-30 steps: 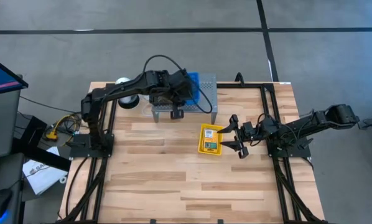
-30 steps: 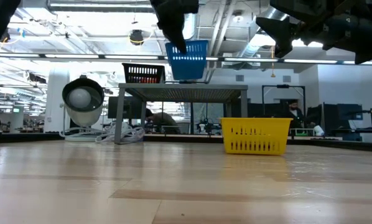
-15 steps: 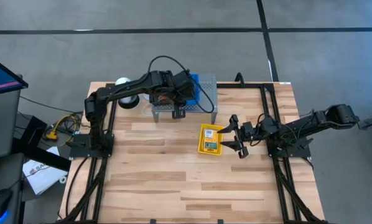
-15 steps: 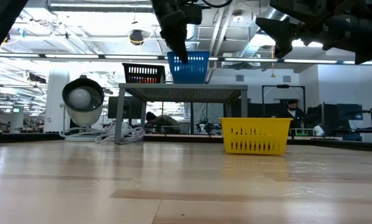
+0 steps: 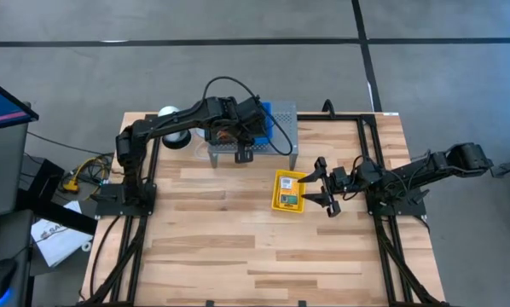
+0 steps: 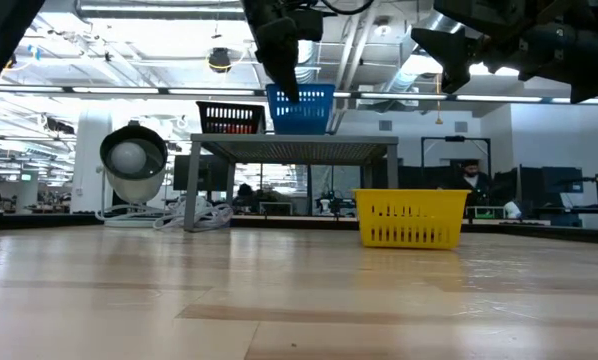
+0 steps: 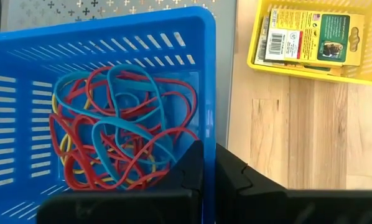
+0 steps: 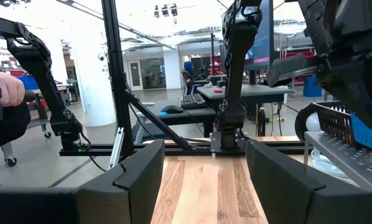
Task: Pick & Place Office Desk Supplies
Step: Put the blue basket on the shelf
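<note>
Left wrist view, left pincer point(image 7: 208, 163) clamping blue basket point(image 7: 173, 37) wall

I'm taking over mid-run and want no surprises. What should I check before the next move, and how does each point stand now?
1. Left gripper fingers shut on blue basket wall: ok.
2. Blue basket on the grey shelf: cannot tell if fully resting.
3. Rubber bands inside basket: ok.
4. Right gripper open, beside yellow basket: ok.
5. Crayon boxes inside yellow basket: ok.
</note>
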